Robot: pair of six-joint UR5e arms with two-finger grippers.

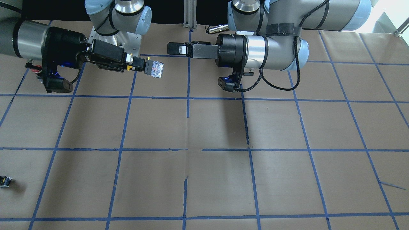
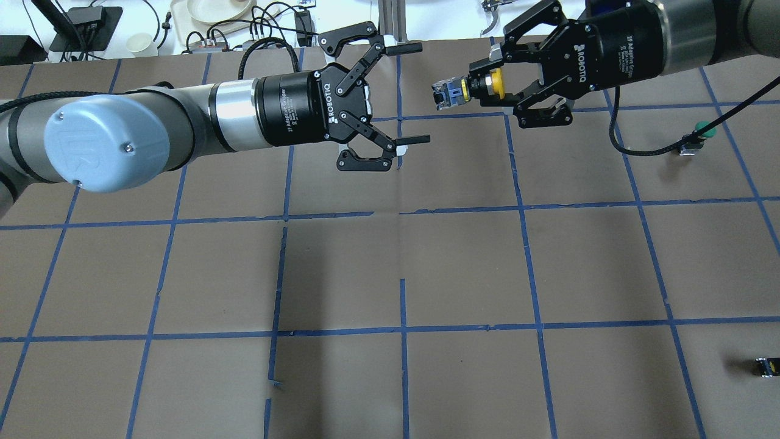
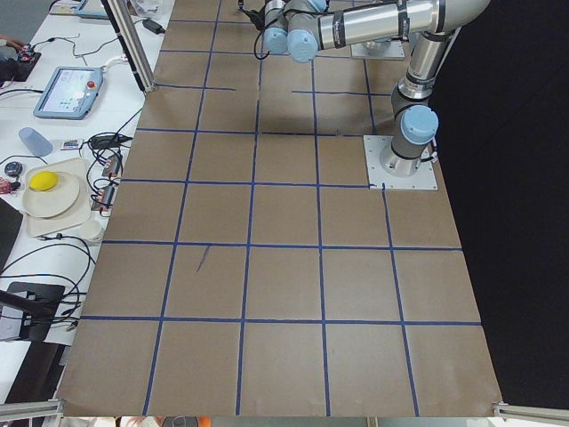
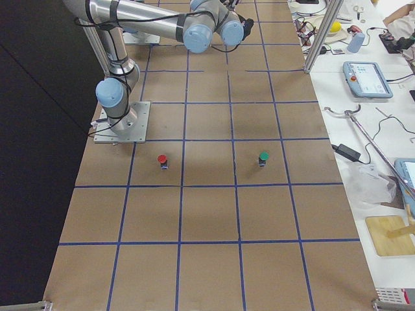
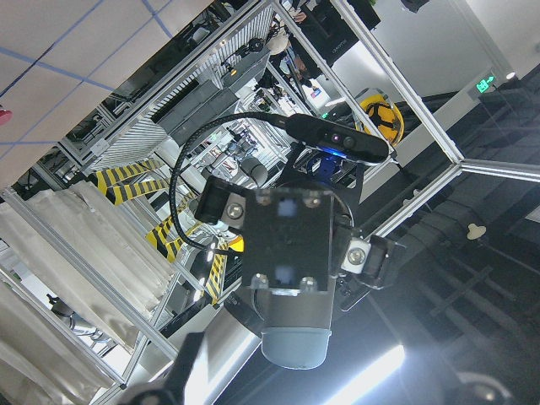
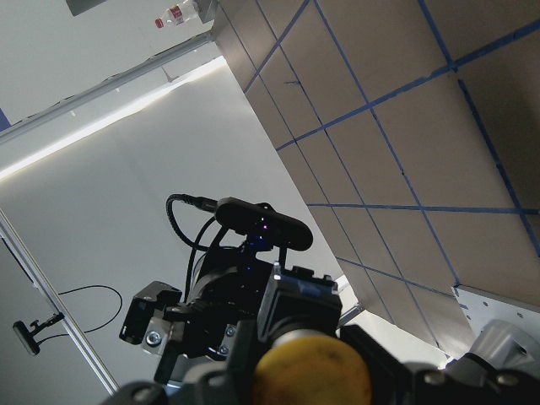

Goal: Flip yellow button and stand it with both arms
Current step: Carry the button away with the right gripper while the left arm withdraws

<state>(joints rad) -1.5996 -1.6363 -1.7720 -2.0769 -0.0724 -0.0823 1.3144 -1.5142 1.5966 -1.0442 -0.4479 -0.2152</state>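
Observation:
My right gripper (image 2: 489, 85) is shut on the yellow button's cap (image 2: 495, 84) and holds it level above the table at the far side. The button's grey-black contact block (image 2: 446, 93) points at my left gripper (image 2: 409, 92). That gripper is open, its jaws spread wide, with the block just short of its fingertips. In the front view the block (image 1: 155, 69) sticks out of the right gripper (image 1: 140, 64), and the left gripper (image 1: 174, 48) is edge-on. The cap (image 6: 310, 371) fills the bottom of the right wrist view. The left wrist view faces the block (image 5: 287, 240).
A green-capped button (image 2: 701, 130) stands on the table to the right, and also shows in the right side view (image 4: 263, 157). A red-capped button (image 4: 162, 159) stands near the right arm's base. The red-capped button's black-and-yellow body shows at the near right.

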